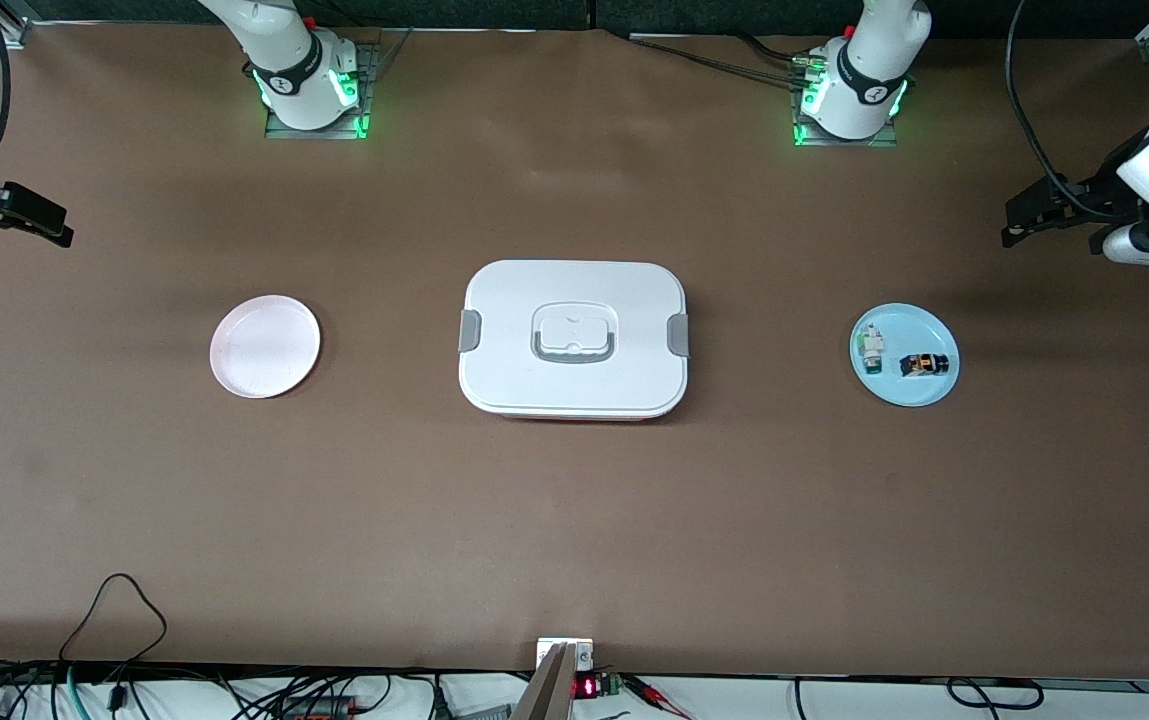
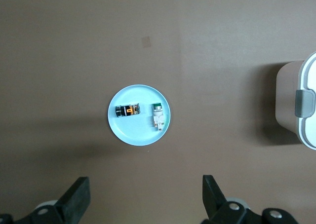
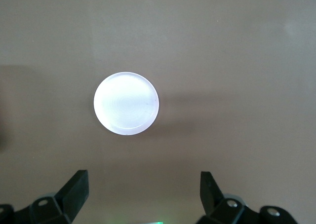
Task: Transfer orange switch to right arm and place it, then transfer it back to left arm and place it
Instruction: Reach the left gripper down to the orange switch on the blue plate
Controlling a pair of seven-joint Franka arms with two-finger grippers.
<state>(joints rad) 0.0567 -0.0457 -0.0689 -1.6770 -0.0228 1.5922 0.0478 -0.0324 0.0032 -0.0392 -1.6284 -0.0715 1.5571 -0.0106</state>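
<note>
The orange switch [image 1: 928,364] [image 2: 127,110], a small black block with orange markings, lies on a light blue plate [image 1: 906,393] [image 2: 139,136] toward the left arm's end of the table. The white box [image 1: 574,290] [image 2: 307,135] with grey clasps stands at the table's middle. My left gripper [image 1: 1019,222] [image 2: 145,197] hangs open and holds nothing, high over the table's left-arm end, looking down on the blue plate. My right gripper [image 1: 54,228] [image 3: 143,192] hangs open with nothing in it over the right-arm end, looking down on a pale pink plate [image 1: 265,346] [image 3: 126,103].
A small white-and-green component [image 1: 872,347] [image 2: 158,116] lies on the blue plate beside the switch. The pink plate holds nothing. Cables and a small device [image 1: 566,655] lie along the table edge nearest the front camera.
</note>
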